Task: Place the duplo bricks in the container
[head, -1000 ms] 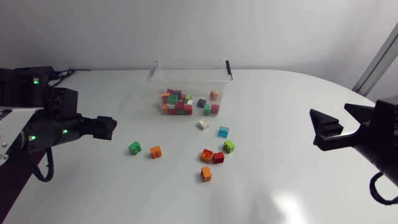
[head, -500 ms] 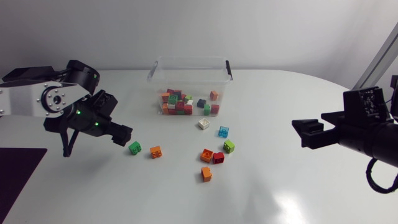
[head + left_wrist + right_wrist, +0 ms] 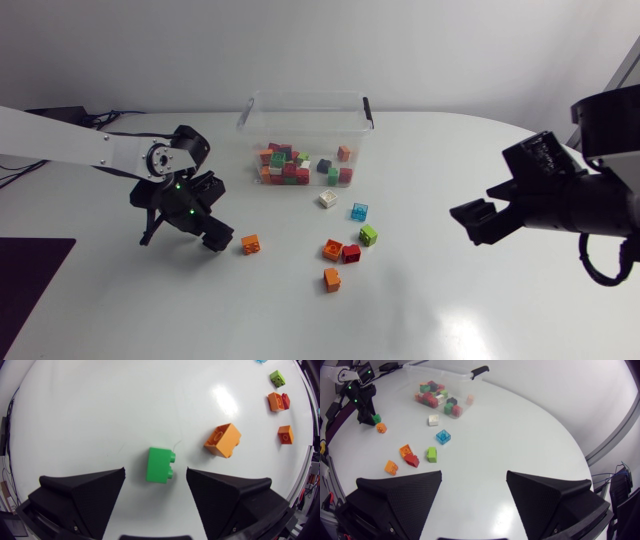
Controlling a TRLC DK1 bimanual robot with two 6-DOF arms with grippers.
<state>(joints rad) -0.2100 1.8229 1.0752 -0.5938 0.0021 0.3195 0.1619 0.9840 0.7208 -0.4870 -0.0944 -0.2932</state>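
Well, green brick (between spread fingers)

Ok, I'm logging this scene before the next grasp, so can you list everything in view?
container: 1, clear with black clips, far middle of the table
bricks in the container: many, mixed colours, on its floor
white brick: 1, just in front of the container
translucent blue brick: 1, beside the white one
lime brick: 1, near the blue one
orange bricks: 3, scattered mid-table
red brick: 1, beside an orange one
green brick: 1, between the left fingers, untouched
table: 1, white
left gripper: open, over the green brick
right gripper: open, empty, right side
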